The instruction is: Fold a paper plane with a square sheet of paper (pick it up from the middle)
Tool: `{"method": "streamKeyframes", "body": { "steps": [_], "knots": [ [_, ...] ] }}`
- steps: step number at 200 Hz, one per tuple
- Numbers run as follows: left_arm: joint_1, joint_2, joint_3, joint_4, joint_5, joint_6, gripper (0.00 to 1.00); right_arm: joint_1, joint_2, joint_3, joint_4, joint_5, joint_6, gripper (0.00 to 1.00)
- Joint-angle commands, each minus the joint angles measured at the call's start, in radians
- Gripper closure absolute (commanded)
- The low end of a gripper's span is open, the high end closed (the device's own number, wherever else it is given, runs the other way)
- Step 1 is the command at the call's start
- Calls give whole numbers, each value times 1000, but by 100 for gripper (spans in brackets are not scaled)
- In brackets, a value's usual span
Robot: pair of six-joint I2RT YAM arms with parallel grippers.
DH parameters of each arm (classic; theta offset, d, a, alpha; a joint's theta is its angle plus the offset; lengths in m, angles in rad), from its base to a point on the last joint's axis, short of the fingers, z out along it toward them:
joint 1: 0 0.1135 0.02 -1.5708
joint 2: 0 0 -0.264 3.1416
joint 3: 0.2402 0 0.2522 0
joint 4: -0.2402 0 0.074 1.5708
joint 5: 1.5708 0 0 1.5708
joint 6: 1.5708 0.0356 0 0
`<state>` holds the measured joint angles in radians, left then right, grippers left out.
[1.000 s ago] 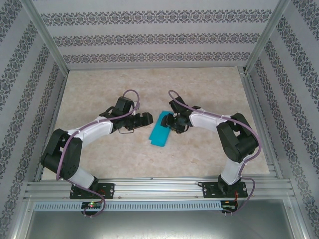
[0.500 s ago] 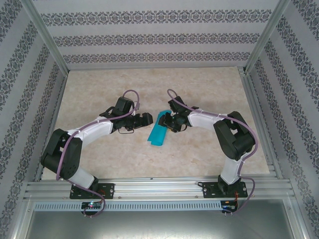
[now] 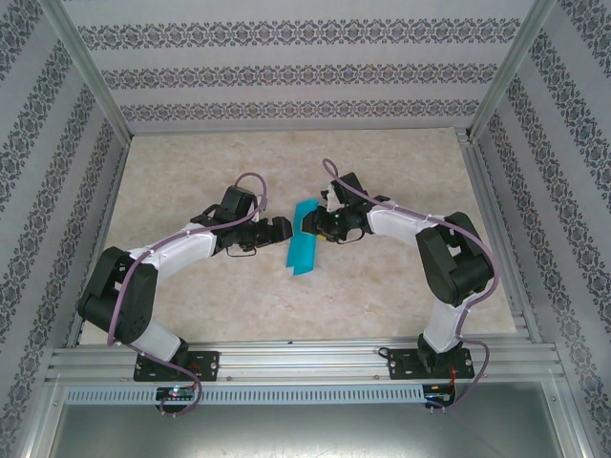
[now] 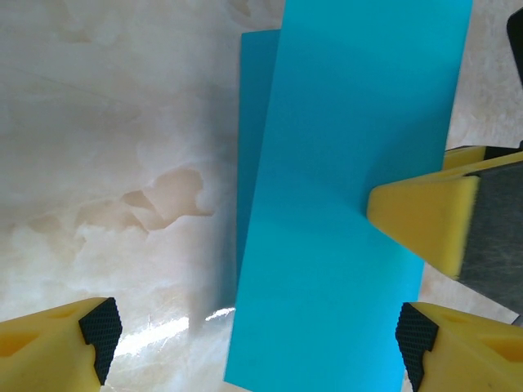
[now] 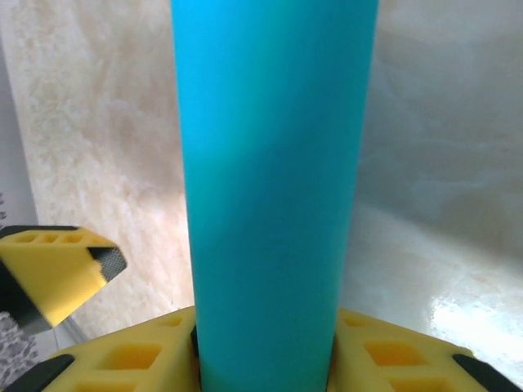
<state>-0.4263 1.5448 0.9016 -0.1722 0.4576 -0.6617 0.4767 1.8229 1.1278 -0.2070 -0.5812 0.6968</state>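
Right pincer (image 3: 317, 227) was clenched on the square sheet of paper (image 3: 302, 250), folded and tipped up at mid-frame. Left pincer (image 3: 281, 229) was spread open just beside it. The thin sheet could be dropped or crumpled if pinched only at its edge.

The square sheet of paper (image 3: 304, 244) is held tipped up mid-frame, left fingers (image 3: 279, 227) just left, right fingers (image 3: 323, 227) at its upper right.
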Motion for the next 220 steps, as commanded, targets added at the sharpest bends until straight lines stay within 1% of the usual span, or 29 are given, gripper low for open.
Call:
{"method": "streamKeyframes", "body": {
  "steps": [1,16,33,42,65,85,116,145,168,186,220],
  "knots": [
    [-14,6,16,-28,-16,10,10,-9,36,49,-95,-52,-118,55],
    [-14,6,18,-27,-17,10,10,-15,64,72,-148,-13,-129,52],
    [-14,8,22,-29,-16,10,10,-17,83,87,-180,16,-136,50],
    [-14,7,22,-30,-14,10,10,-16,85,93,-198,48,-135,44],
    [-15,8,26,-35,-14,14,10,-16,73,106,-240,94,-139,38],
    [-15,7,32,-38,-12,16,10,-17,47,121,-308,139,-140,38],
    [-14,4,31,-33,-9,20,10,-13,10,107,-339,206,-134,36],
    [-14,13,34,-37,-7,26,10,-3,16,118,-408,313,-122,36],
    [-14,19,31,-25,-3,19,10,3,28,108,-386,325,-91,36],
    [-14,21,32,-26,0,18,10,13,48,127,-406,353,-85,36],
    [-14,15,30,-32,-4,24,10,33,83,157,-422,365,-89,35]
  ]
}}
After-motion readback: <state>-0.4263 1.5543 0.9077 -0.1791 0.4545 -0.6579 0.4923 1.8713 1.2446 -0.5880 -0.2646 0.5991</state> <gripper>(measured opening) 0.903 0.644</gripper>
